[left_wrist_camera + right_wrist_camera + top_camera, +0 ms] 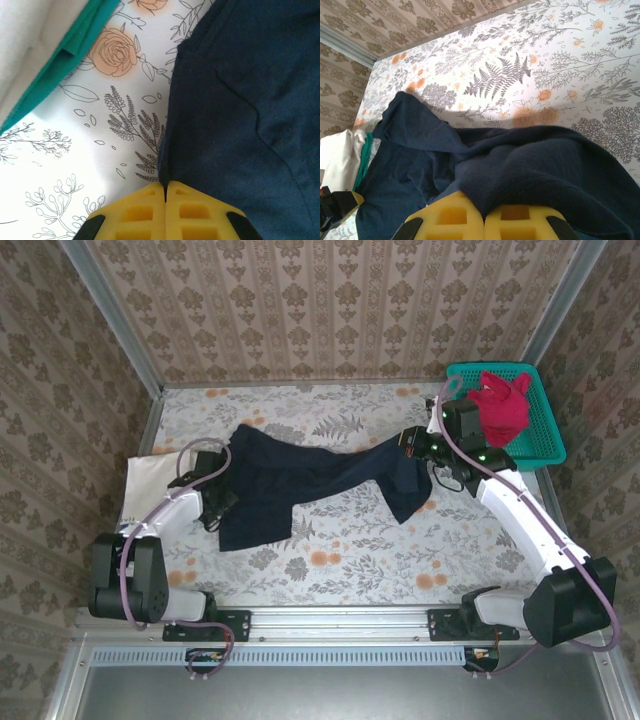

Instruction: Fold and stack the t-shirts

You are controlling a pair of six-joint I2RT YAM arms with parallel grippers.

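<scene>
Where your left fingers (135, 215) clench tip to tip, the edge of the navy t-shirt (240, 110) runs straight into the seam between them, with the flowered desk (100, 150) showing to their left. Your right fingers (450, 217) are clamped on a bunched fold of the same shirt, which humps over their tips. Between the two grips it lies stretched across the desk. The cream-white t-shirt (140, 485) lies under the left arm (165, 515). Farther back, the red t-shirt (503, 405) sits heaped in the teal mesh basket (548, 440).

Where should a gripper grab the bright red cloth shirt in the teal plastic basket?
Probably its raised crumpled top, from straight above: the bright red cloth shirt sits bunched in a heap, and the teal plastic mesh basket walls would block a sideways approach.
</scene>
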